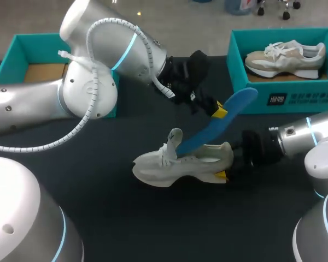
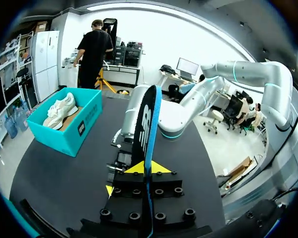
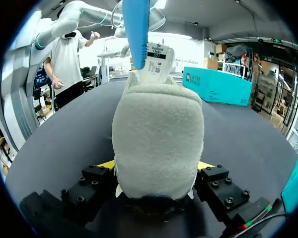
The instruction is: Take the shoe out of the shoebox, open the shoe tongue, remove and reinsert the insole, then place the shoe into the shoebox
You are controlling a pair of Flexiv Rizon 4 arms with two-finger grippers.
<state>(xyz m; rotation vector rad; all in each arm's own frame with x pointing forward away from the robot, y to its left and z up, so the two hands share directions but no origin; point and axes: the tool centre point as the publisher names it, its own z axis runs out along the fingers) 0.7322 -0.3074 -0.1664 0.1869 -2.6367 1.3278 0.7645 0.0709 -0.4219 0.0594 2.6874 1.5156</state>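
Your left gripper (image 1: 218, 113) clamps insole (image 1: 205, 136), tip above shoe's opening; right gripper (image 1: 228, 165) pinches heel. Insole step, likely; next needs travel along shoe's length.

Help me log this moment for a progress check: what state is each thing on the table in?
shoe: on the table, heel gripped.
tongue: raised, open.
insole: held at a slant above the shoe, lower end by the tongue.
left gripper: shut on the insole.
right gripper: shut on the shoe's heel.
right box: open, second shoe inside.
left box: open, no shoe visible inside.
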